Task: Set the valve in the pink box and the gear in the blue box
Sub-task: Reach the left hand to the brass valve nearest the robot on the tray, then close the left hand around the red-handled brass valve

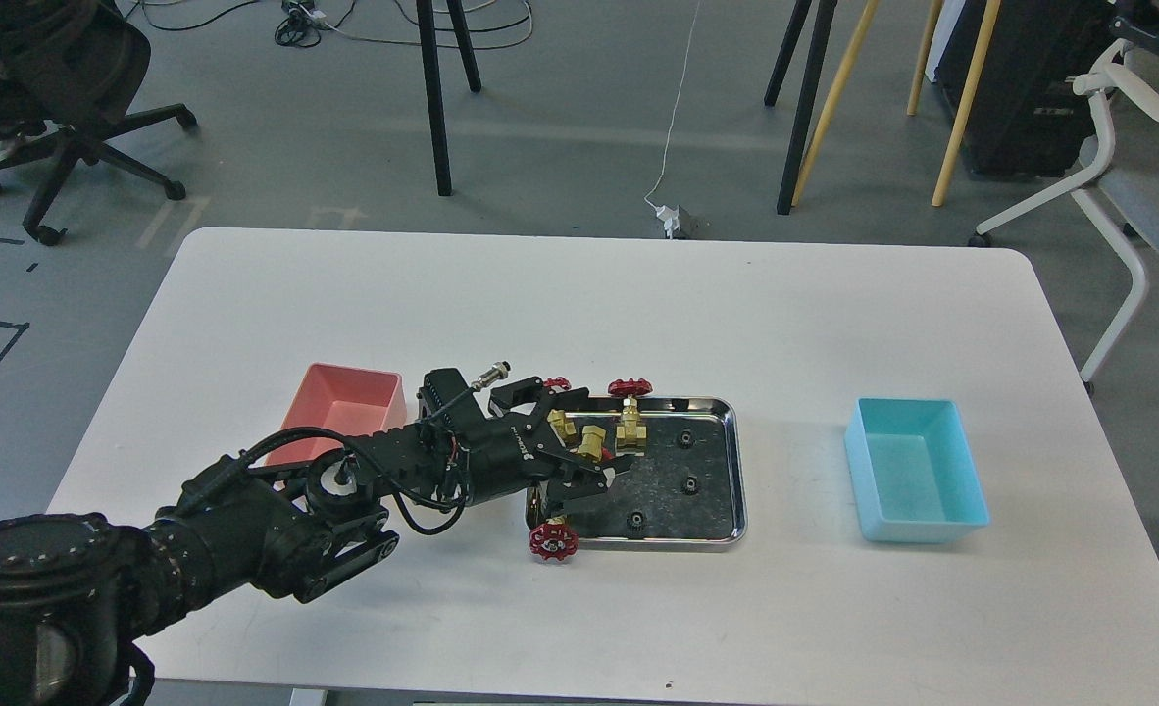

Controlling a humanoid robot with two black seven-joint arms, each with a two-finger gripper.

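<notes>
Four brass valves with red handwheels lie at the left end of a steel tray (pixel 738 471): one at the back left (pixel 562 424), one at the back (pixel 629 429), one in the middle (pixel 591 441) and one at the front left corner (pixel 552 541). My left gripper (pixel 591 431) is open, low over the tray. Its two fingers stand either side of the middle valve and hide that valve's handwheel. Three black gears (pixel 684 439) (pixel 689 483) (pixel 635 520) lie in the tray's right half. The pink box (pixel 344 407) stands left of the tray, the blue box (pixel 918 471) right of it. Both look empty.
My left arm lies low across the table's front left and covers the pink box's near right corner. The white table (pixel 638 304) ends at all four sides in view. Chairs, stand legs and cables are on the floor beyond the far edge.
</notes>
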